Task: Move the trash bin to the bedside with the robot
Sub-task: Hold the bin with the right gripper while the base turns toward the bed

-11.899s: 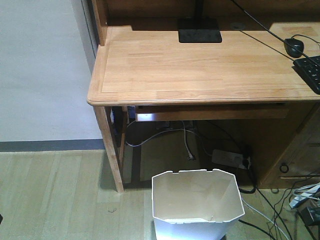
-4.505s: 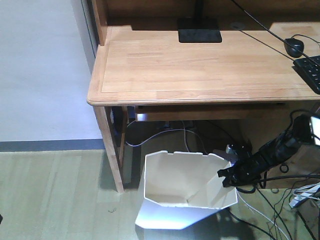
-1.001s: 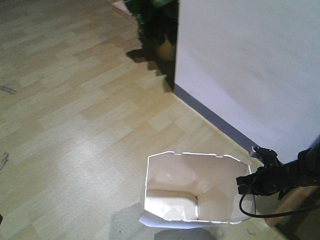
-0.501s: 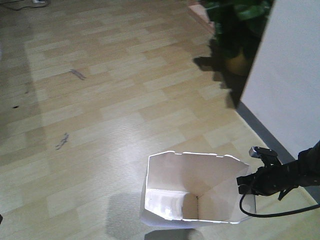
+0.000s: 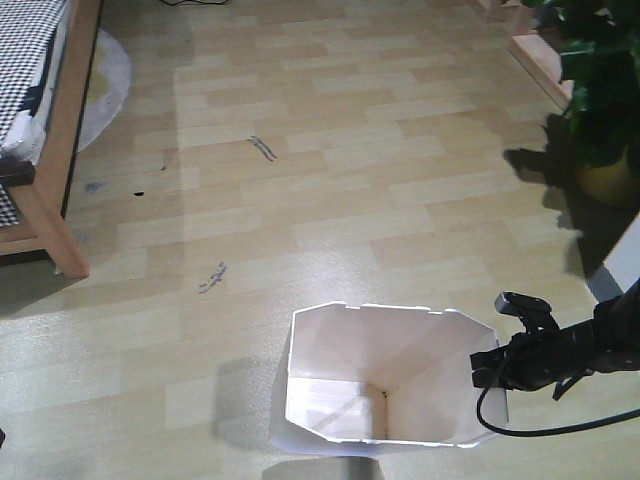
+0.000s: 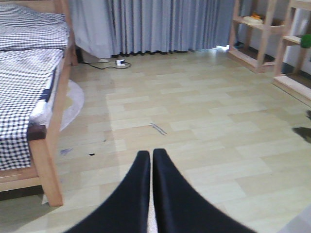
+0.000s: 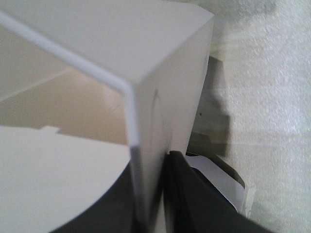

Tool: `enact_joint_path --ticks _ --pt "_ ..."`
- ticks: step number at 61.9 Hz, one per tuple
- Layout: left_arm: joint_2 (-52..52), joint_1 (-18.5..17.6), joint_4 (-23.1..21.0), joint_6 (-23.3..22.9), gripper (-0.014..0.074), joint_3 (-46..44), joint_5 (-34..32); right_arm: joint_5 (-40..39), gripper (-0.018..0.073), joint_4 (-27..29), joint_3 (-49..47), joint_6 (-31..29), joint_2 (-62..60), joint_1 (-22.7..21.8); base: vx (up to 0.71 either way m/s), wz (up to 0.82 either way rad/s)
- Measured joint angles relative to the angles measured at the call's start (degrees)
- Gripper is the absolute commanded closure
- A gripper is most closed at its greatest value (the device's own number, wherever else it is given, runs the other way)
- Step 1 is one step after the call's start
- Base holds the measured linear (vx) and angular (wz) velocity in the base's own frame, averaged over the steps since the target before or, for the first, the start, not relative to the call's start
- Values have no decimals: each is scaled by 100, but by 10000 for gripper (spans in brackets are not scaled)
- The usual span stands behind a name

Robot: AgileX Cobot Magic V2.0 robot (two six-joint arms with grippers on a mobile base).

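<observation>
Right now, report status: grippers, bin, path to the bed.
Right gripper shut on trash bin rim; left gripper shut, empty. Bin mid-room, bed ahead-left, not alongside yet. Only floor scuffs between.

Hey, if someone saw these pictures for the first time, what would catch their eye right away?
The white trash bin fills the bottom centre of the front view, open and empty, with its right rim pinched by the right gripper. At the far left edge is the bed with black-and-white checked bedding, well apart from the bin across the pale wood floor.
</observation>
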Motion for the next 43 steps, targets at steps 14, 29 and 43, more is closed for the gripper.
enact_joint_path --ticks 14,29,43 --pt "0 0 0 0 602 0 0 26 564 0 0 0 0 0 24 13" --pt "0 0 0 0 602 0 0 -66 564 0 0 0 0 0 27 2" --pt "0 0 0 0 602 0 0 -102 564 0 0 0 0 -6 27 4"
